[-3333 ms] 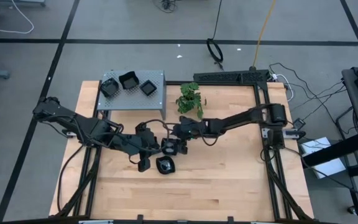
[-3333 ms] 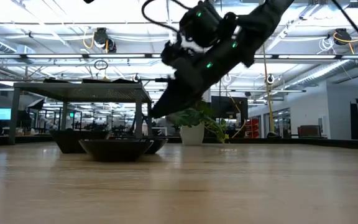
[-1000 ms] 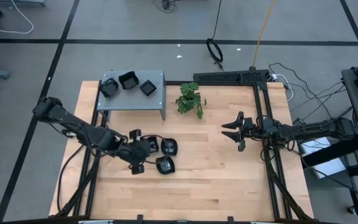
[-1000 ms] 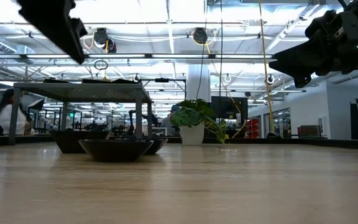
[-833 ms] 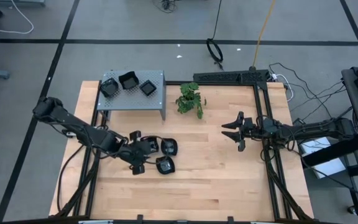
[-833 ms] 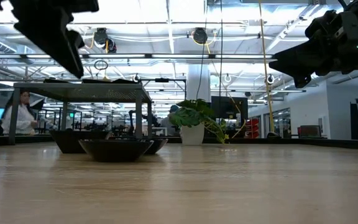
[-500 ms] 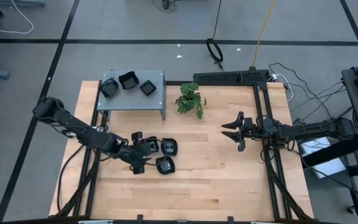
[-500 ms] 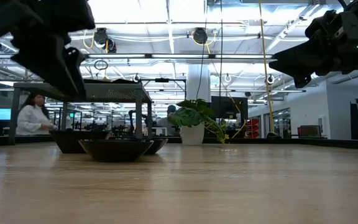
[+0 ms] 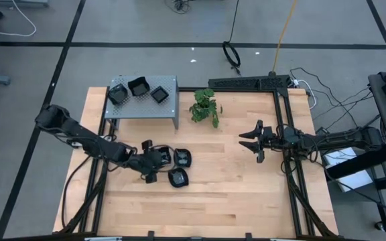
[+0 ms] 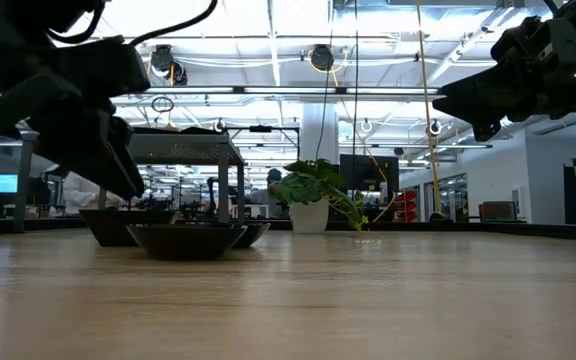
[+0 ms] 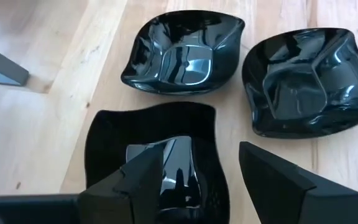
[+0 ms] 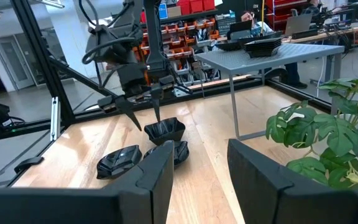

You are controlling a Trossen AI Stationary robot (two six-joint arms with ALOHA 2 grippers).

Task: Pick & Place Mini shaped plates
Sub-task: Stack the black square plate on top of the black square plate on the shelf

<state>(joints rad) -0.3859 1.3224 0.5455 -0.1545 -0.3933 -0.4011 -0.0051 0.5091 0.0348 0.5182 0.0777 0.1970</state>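
Both arms dark/black, multi-jointed links. Left arm (image 9: 79, 137): bulky rounded joint housings, loose black cable loops alongside wrist. Left gripper (image 11: 197, 180): two matte black fingers w/ angular, wedge-shaped faceted tips. Right arm (image 9: 327, 139): slim black links, cable along it. Right gripper (image 12: 197, 165): two broad flat black fingers, bevelled edges. Low view: right gripper body blocky, black, angular. No markings or screws legible.

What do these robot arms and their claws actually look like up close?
Both arms are dark, nearly black, built of slim jointed segments with black cables looping along them. Each ends in a two-fingered claw: the left claw has matte black, wedge-shaped fingers tapering to blunt tips; the right claw looks the same. No markings show.
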